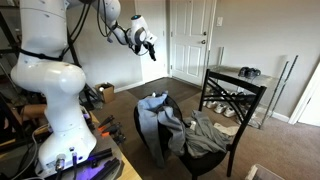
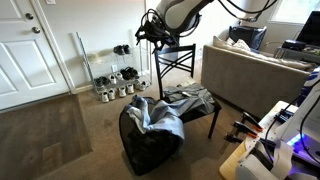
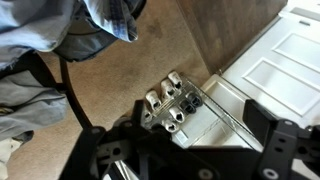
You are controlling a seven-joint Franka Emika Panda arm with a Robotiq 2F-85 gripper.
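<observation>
Hovering high over the carpet, my gripper [image 1: 149, 44] is spread wide and empty, nothing between the jaws. The blue-grey garment [image 2: 160, 115] lies well below me, nearly straight down, crumpled over the mouth of the black bag [image 2: 138, 150]. It has no clear long axis and just spills toward the chair [image 1: 236, 98], where grey cloth [image 1: 205, 135] drapes the seat. My wrist view catches the garment at its top edge, with shoes [image 3: 168, 108] by the rack dead centre. The black bag stands closest to a straight drop, and the white door [image 1: 190, 40] is well apart.
</observation>
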